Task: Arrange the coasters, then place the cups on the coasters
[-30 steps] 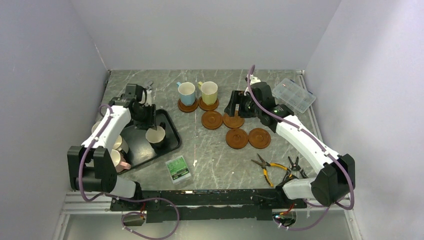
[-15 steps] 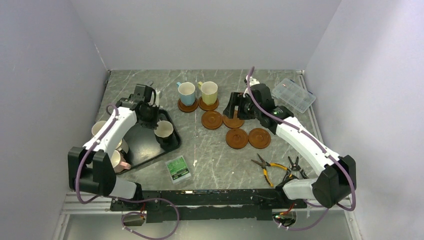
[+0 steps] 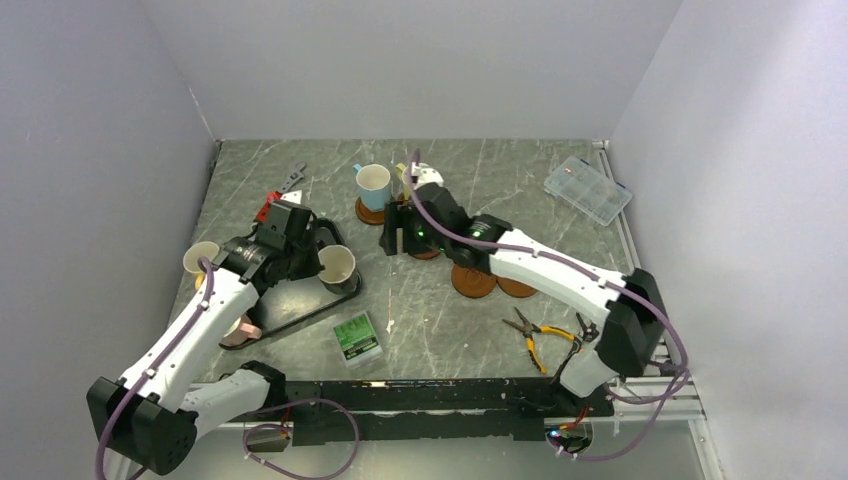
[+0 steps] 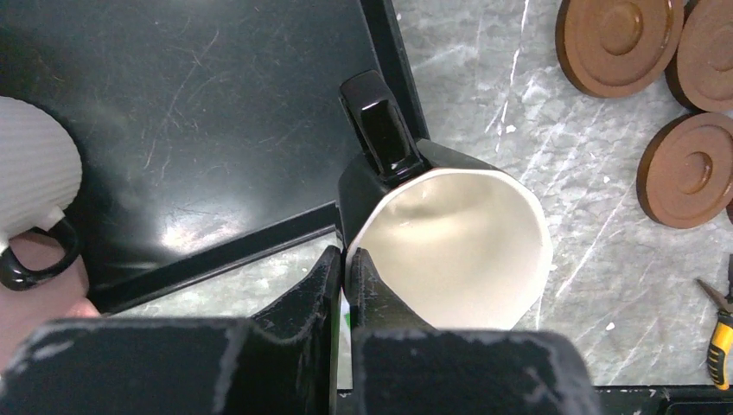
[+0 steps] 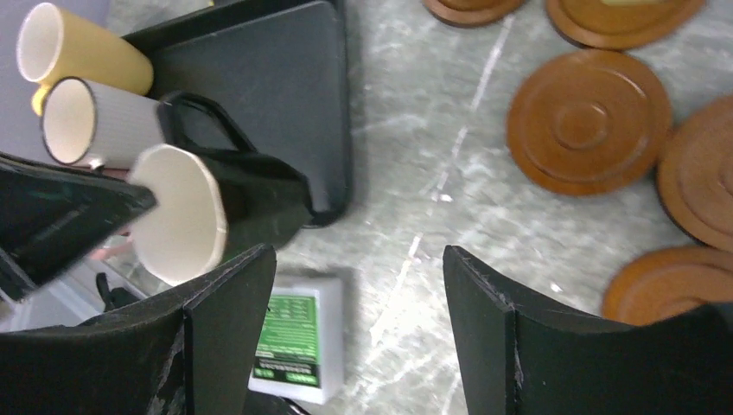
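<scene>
My left gripper (image 4: 346,264) is shut on the rim of the black cup (image 4: 449,242), one finger inside and one outside. The cup hangs tilted over the right edge of the black tray (image 4: 216,130). From above, the black cup (image 3: 337,265) is right of the left gripper (image 3: 318,262). My right gripper (image 5: 359,294) is open and empty above the bare table, near the middle (image 3: 392,238). The light blue cup (image 3: 373,185) stands on a coaster (image 3: 372,213). More coasters (image 5: 588,121) (image 5: 666,285) lie bare. The yellow cup (image 5: 78,52) and white cup (image 5: 95,121) stand in the tray.
A green-labelled box (image 3: 357,337) lies near the front, with pliers (image 3: 540,335) to its right. A clear organiser case (image 3: 588,188) sits at the back right. A red-handled tool (image 3: 270,205) lies behind the tray, and a pink cup (image 3: 240,330) at its left front.
My left gripper closed on the black cup's rim and carried it right, to the tray's edge. My right arm swung left, from the coasters towards the middle, still open.
</scene>
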